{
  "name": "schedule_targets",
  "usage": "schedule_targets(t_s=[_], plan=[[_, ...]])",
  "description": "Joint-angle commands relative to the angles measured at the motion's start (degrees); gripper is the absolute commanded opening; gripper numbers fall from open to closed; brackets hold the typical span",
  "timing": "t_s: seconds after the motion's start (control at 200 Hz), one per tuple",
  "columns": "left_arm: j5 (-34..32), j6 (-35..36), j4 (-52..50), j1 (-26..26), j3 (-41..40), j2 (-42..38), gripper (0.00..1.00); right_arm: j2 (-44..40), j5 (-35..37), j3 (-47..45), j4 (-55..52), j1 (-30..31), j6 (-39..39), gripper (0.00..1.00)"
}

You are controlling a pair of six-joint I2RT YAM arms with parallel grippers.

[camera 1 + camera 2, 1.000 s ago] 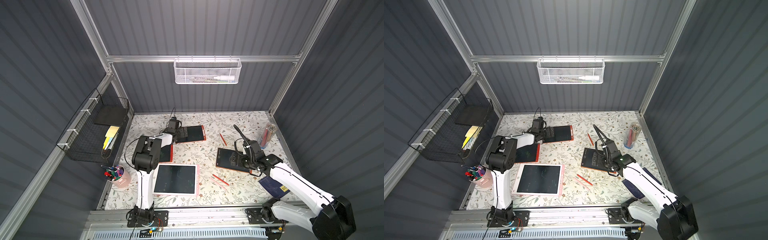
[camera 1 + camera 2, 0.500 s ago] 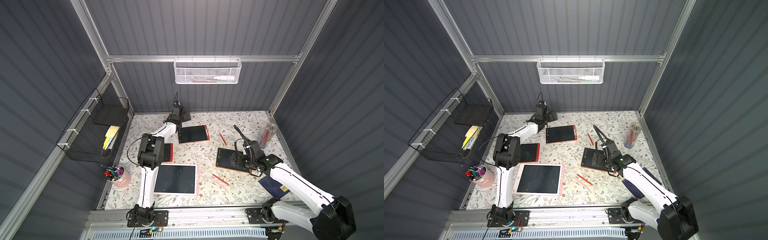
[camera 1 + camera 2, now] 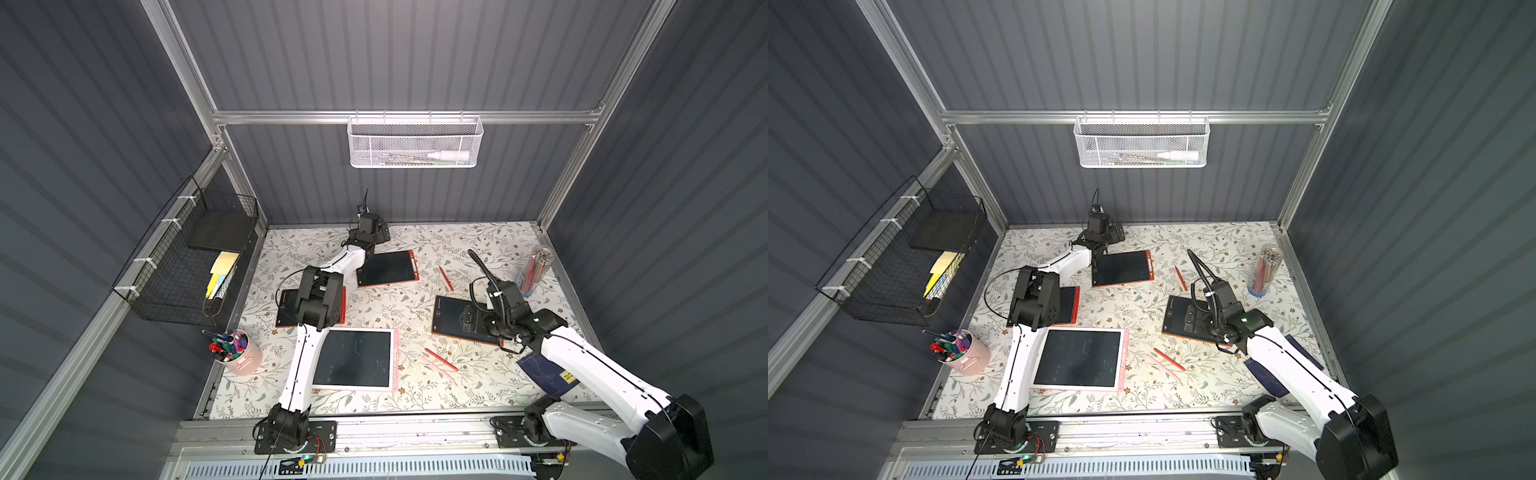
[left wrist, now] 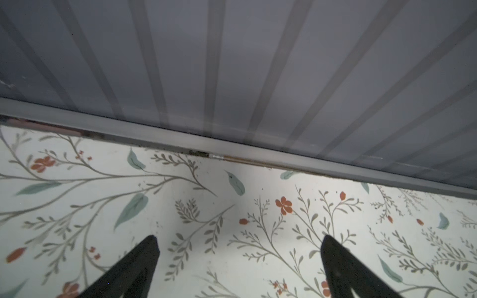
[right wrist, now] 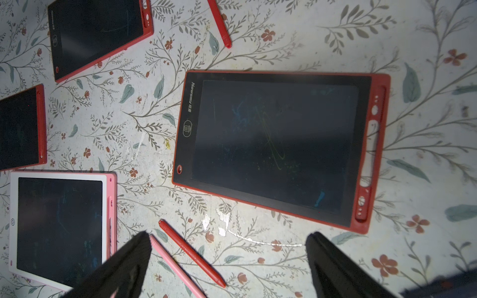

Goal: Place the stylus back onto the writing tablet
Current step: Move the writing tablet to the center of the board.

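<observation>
R gripper (image 5: 230, 236) spread, empty; red stylus (image 5: 192, 254) lies flat below, btwn its jaws, red writing tablet (image 5: 278, 144) just ahead. Prob. light, stiff, slick, thin: pinch mid-shaft. L gripper (image 4: 238, 240) spread, empty.

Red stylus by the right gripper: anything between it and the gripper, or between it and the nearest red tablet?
Nothing visible blocks either. The right gripper is open; only bare mat lies between the red stylus and the red tablet. The pink stylus lies close alongside.

The left arm's elbow (image 3: 319, 299) hides much of one red tablet (image 3: 286, 308) in both top views
</observation>
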Motion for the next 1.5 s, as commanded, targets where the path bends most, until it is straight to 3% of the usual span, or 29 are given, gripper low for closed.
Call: schedule_targets(t_s=[0.0,0.41,1.146,1.496], plan=[[-2.01,-0.54,-1.10,-1.29,2.71,1.27,0.99,-0.49,-0.04,-0.24,-0.90,0.06,-0.14,0.95],[-6.63,2.41,-4.12,-3.82,2.14,4.54,0.94,-0.82,-0.23,0.00,-1.01,0.03,0.09,0.96],[-9.38,5.96,-8.70,-4.92,0.83,6.50,0.99,-1.98,-0.26,-0.17,-1.47,0.02,0.45,0.96],[-7.69,7.39,-6.75,-5.71,-11.29,-0.23,0.99,-0.96,-0.14,0.15,-0.69,0.06,0.97,0.96]])
